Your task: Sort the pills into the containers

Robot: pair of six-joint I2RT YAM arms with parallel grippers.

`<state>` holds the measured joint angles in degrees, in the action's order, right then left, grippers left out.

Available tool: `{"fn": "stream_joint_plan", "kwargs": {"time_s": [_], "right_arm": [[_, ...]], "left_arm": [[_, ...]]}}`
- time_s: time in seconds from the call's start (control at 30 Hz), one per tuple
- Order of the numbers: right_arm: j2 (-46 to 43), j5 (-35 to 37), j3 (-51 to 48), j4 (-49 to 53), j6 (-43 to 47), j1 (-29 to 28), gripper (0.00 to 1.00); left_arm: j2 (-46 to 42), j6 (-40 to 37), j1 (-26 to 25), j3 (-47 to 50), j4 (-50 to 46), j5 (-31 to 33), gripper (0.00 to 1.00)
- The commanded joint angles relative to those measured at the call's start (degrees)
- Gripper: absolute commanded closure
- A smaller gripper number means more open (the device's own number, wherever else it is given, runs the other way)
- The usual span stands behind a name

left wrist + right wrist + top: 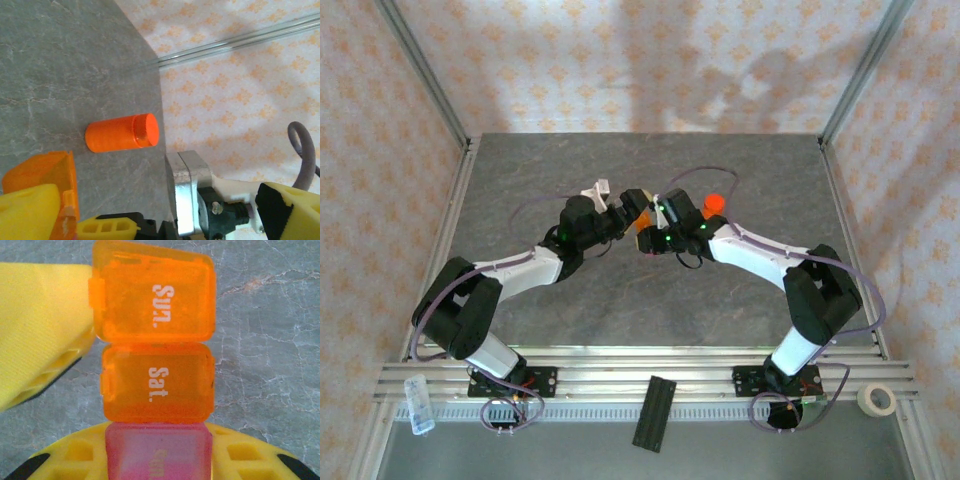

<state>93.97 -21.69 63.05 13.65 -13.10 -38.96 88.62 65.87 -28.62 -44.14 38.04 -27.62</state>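
We are watching the right gripper (159, 452) clamping on the containers (156, 355). Its jaws are pressing in on the pink cell at the near end of the strip, so the rest is sticking straight out ahead of the fingertips. The two orange cells (lettered "Sat." and "Sun.") are lying beyond the jaws, the "Sun." cell farthest out, with the grey table (270, 340) showing behind them.

The left gripper (617, 203) is standing with its jaws spread wide and gripping nothing. One of its yellow fingers (30, 212) is sitting just beside the orange end of the strip, which is keeping close to that finger and far from the other one; we cannot tell whether they are touching. Ahead of the left jaws, an orange bottle (121, 133) is sitting on the table, apart from both fingers.
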Motion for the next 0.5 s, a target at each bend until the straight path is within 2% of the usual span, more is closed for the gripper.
{"fn": "stream_joint_plan", "kwargs": {"time_s": [0.0, 0.23, 0.47], "right_arm": [[-1.4, -0.6, -0.7, -2.5, -0.1, -0.5, 0.71], [-1.3, -0.1, -1.2, -2.6, -0.2, -0.4, 0.71], [-0.8, -0.1, -2.4, -1.5, 1.5, -0.3, 0.71]], "left_arm": [[0.5, 2.6, -1.3, 0.3, 7.2, -1.3, 0.01], [-1.6, 3.2, -1.7, 1.0, 7.9, 0.8, 0.01], [-10.7, -6.0, -0.2, 2.4, -11.8, 12.6, 0.00]]}}
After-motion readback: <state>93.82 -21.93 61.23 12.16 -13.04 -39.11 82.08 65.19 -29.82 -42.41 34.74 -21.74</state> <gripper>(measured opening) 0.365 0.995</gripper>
